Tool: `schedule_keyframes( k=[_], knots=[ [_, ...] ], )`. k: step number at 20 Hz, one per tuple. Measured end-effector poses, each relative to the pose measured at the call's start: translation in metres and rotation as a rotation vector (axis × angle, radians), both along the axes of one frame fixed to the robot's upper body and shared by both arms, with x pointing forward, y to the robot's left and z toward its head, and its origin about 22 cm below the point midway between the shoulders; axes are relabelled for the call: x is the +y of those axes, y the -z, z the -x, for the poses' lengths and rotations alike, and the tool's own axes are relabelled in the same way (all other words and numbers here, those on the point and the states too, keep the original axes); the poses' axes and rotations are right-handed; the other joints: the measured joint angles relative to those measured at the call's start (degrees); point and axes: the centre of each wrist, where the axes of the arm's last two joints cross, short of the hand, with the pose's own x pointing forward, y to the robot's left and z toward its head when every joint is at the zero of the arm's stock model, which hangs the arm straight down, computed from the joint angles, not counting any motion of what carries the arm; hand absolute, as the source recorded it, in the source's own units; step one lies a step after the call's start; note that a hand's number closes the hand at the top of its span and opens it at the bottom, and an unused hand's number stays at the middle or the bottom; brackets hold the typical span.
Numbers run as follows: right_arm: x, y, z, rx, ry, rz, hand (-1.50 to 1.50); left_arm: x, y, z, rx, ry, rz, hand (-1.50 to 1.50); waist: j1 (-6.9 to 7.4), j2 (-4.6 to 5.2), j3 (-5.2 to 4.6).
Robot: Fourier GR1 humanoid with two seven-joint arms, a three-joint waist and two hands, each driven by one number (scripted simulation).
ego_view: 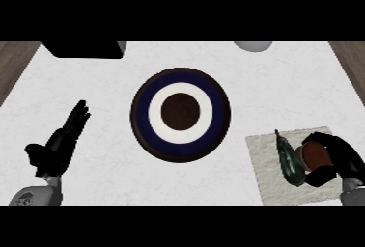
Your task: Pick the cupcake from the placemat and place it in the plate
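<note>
Your right hand (pixel 335 161) curls round the cupcake (pixel 315 155) on the placemat (pixel 274 185), at about four o'clock from the plate (pixel 180 115), presumably so you can lift it clear. The cupcake shows you a round brown face with no clear long axis. A dark green object (pixel 288 161) lies just beside it, running twelve to six. Your left hand (pixel 61 142) rests at eight o'clock, fingers straight.

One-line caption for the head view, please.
Right hand curled round the cupcake on the placemat; plate waits mid-counter, left hand resting open.
</note>
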Motion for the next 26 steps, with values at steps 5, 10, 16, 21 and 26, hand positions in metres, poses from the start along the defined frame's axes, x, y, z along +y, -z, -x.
schedule_keyframes(
  k=[5, 10, 16, 21, 26],
  knots=[
    [-0.003, 0.005, -0.007, -0.152, -0.268, -0.003, 1.50, -0.004, 0.001, 0.000, 0.002, 0.003, 0.009, 0.00, 0.42, 0.12, 0.09],
    [-0.016, 0.011, -0.010, -0.324, -0.385, -0.039, 1.50, -0.006, 0.001, 0.001, 0.009, -0.006, 0.003, 0.00, -0.29, 0.01, 0.23],
    [-0.023, -0.008, -0.005, -0.494, -0.446, -0.076, 1.50, 0.000, 0.001, 0.004, 0.018, -0.027, 0.010, 0.00, -1.00, 0.00, 0.69],
    [-0.021, -0.035, -0.001, -0.662, -0.441, -0.096, 1.50, 0.006, 0.002, 0.006, 0.019, -0.030, 0.004, 0.00, -1.28, -0.05, 0.76],
    [-0.001, -0.065, 0.001, -0.785, -0.429, -0.118, 1.50, 0.003, 0.005, 0.008, 0.023, -0.029, 0.002, 0.00, -1.26, -0.05, 0.78]
  ],
)
